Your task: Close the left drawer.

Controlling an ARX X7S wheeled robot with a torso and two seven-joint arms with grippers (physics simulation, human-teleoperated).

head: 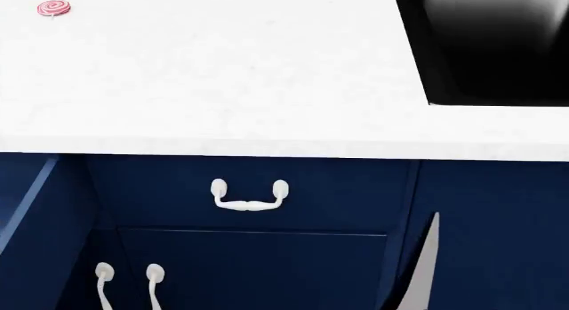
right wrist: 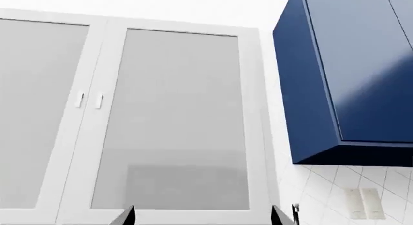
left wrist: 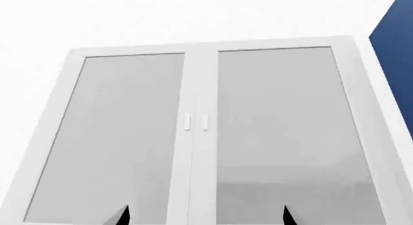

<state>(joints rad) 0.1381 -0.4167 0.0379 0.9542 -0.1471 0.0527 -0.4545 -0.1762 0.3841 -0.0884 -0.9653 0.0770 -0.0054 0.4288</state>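
Note:
In the head view, a drawer stands pulled out under the white countertop at the far left. Only its thin slate-blue side wall (head: 31,193) and a strip of its inside show; its front and handle are out of view. A second navy drawer front (head: 338,193) with a white curved handle (head: 249,198) sits in the middle and looks flush. Only the tip of my right gripper shows in the head view. My left gripper (left wrist: 206,217) is open and empty, its dark fingertips (left wrist: 123,216) wide apart, facing white glass-fronted wall cabinet doors (left wrist: 129,138). My right gripper (right wrist: 203,216) is open and empty too, facing the same kind of doors.
The white countertop (head: 222,90) carries a pink lollipop (head: 53,8) at the far left and a black sink (head: 489,43) at the right. Below are navy cupboard doors with long white handles (head: 103,283). A grey gripper tip shows at the lower right. A navy wall cabinet (right wrist: 348,80) hangs high.

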